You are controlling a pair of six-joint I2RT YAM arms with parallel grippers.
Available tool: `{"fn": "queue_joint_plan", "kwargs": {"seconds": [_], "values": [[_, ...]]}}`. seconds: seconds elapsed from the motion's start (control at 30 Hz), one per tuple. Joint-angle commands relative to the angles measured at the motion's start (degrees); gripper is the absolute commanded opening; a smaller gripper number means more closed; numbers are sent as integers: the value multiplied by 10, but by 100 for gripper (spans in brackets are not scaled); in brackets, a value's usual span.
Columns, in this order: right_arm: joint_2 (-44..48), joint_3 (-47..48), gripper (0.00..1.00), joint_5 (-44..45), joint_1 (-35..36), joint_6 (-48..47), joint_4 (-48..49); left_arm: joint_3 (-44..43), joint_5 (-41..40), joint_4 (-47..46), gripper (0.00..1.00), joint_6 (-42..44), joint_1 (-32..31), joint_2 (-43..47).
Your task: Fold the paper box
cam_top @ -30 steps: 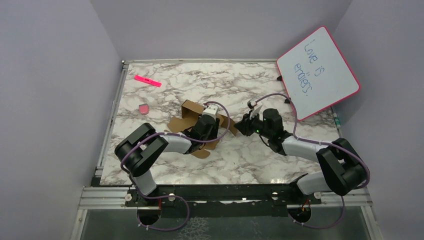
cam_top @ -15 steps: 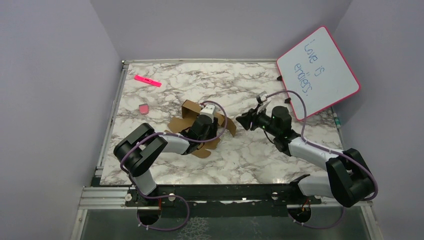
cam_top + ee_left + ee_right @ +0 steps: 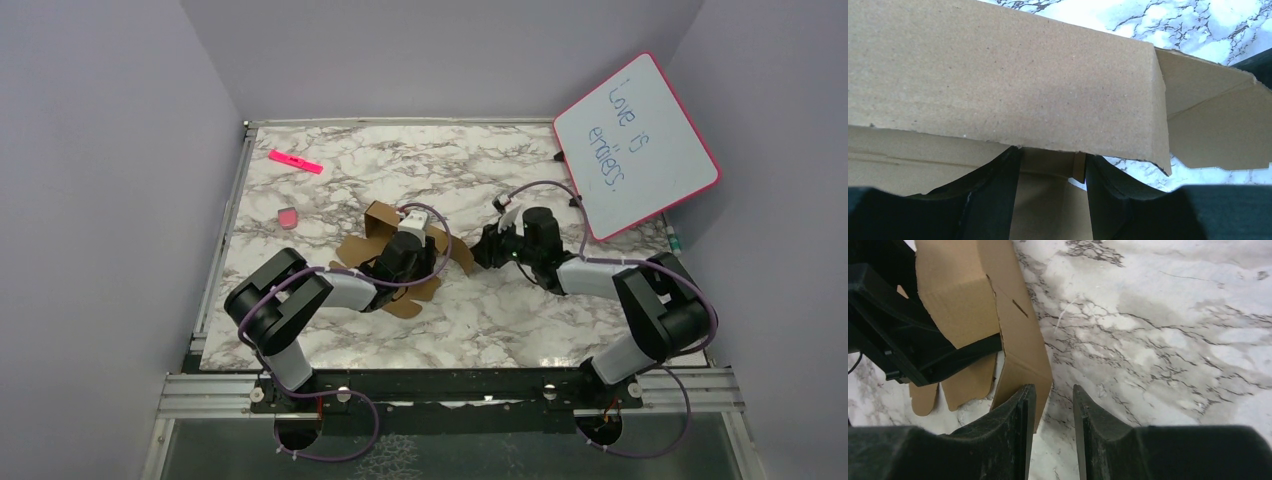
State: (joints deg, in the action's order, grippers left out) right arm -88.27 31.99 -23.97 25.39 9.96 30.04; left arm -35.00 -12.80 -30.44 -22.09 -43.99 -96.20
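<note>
The paper box point(image 3: 352, 247) is a brown cardboard sheet, partly folded, lying mid-table with one flap standing up at its far side. My left gripper point(image 3: 420, 250) sits low on top of it. In the left wrist view a raised cardboard panel point(image 3: 998, 75) covers the fingertips, and the left gripper point(image 3: 1050, 157) has its jaws apart with a folded cardboard flap showing between them. My right gripper point(image 3: 480, 250) is at the box's right flap point(image 3: 1018, 340). The right gripper point(image 3: 1053, 390) is open by a narrow gap over bare marble, its left finger beside the flap's edge.
A pink-framed whiteboard point(image 3: 635, 145) leans at the back right. A pink marker point(image 3: 295, 161) and a small pink eraser point(image 3: 287, 217) lie at the back left. The marble tabletop point(image 3: 500, 320) ends at a metal rail in front of the arm bases.
The right gripper has opened from nearly shut; its arm swung out to the right and came back to the box's right flap. The left gripper has stayed on the box.
</note>
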Motion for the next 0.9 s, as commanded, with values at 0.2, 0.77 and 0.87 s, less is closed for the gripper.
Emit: {"fn": "queue_joint_plan", "kwargs": {"seconds": [0.2, 0.77, 0.87], "values": [[-60, 25, 37, -166, 8, 37, 81, 14, 37, 3, 50, -21, 0, 8], [-94, 13, 38, -213, 10, 132, 198, 17, 58, -4, 51, -32, 0, 11], [-103, 6, 38, -219, 11, 126, 214, 17, 59, -4, 50, -32, 0, 17]]}}
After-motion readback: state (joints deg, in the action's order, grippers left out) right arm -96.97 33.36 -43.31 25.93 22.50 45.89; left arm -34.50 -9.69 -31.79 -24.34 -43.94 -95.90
